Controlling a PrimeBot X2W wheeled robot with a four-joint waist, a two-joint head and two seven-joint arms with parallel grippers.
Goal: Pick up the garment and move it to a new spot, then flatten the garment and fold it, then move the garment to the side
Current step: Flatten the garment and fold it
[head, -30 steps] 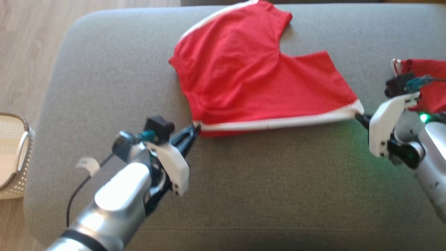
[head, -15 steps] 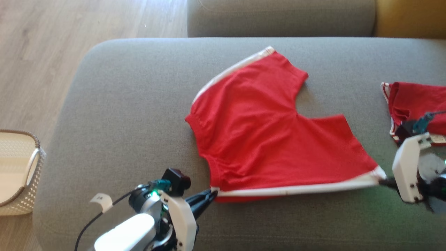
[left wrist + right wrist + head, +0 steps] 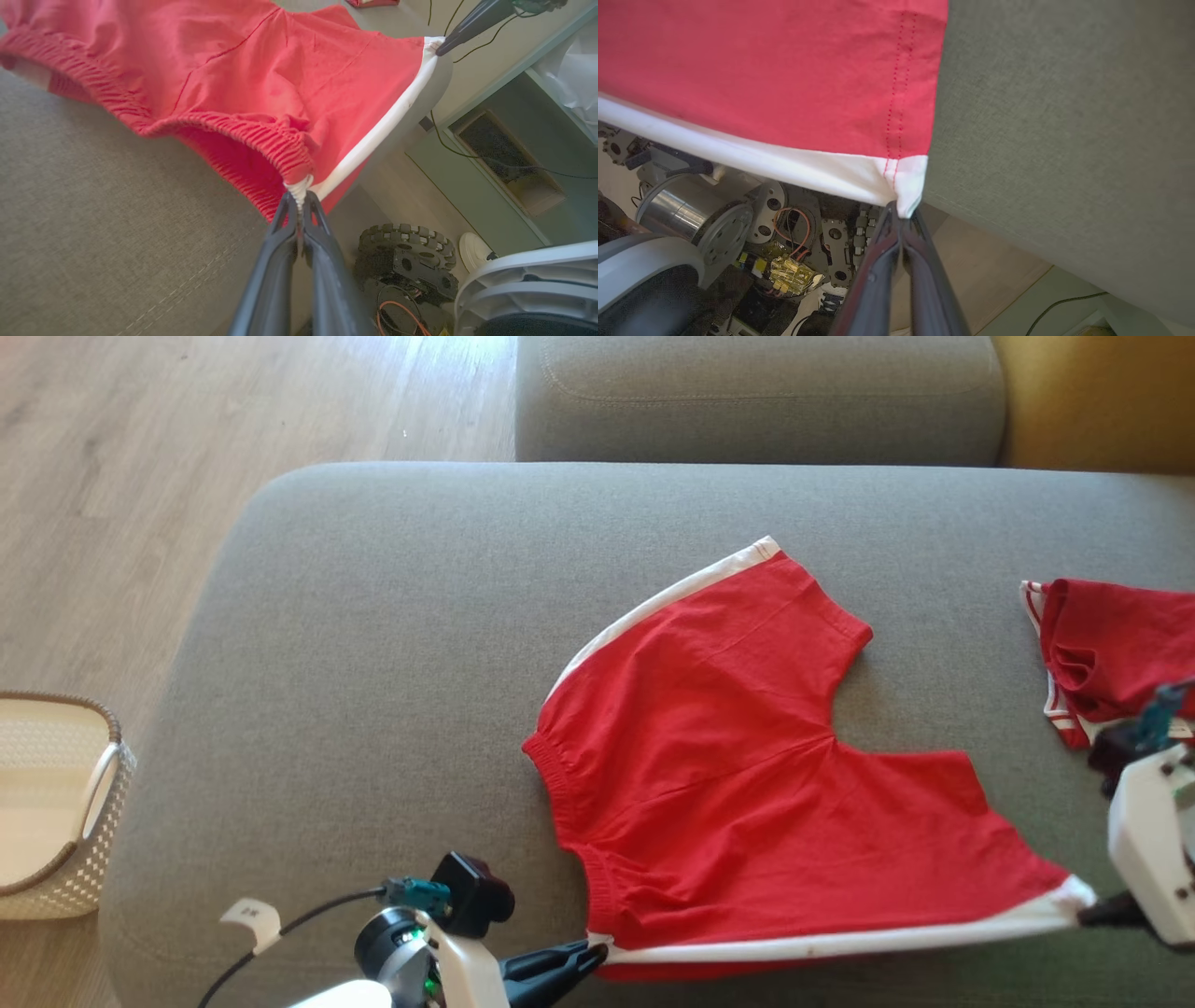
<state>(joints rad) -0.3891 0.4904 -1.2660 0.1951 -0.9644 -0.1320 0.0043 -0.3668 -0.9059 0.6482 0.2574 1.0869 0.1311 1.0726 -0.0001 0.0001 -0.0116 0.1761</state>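
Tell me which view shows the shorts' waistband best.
Left wrist view: the waistband runs across it, one end pinched by the left hand. Head view: small, along the shorts' left edge. Right wrist view: a leg hem instead.

Pinching the red shorts at the waistband corner with the left gripper, by the grey cushion; stretching the white stripe taut to the right gripper.

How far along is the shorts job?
Done: shorts grasped and mostly spread on the cushion. In hand: left pincer and right pincer shut on the two ends of the white-trimmed edge, holding it taut. Left: lay flat, fold, move aside.
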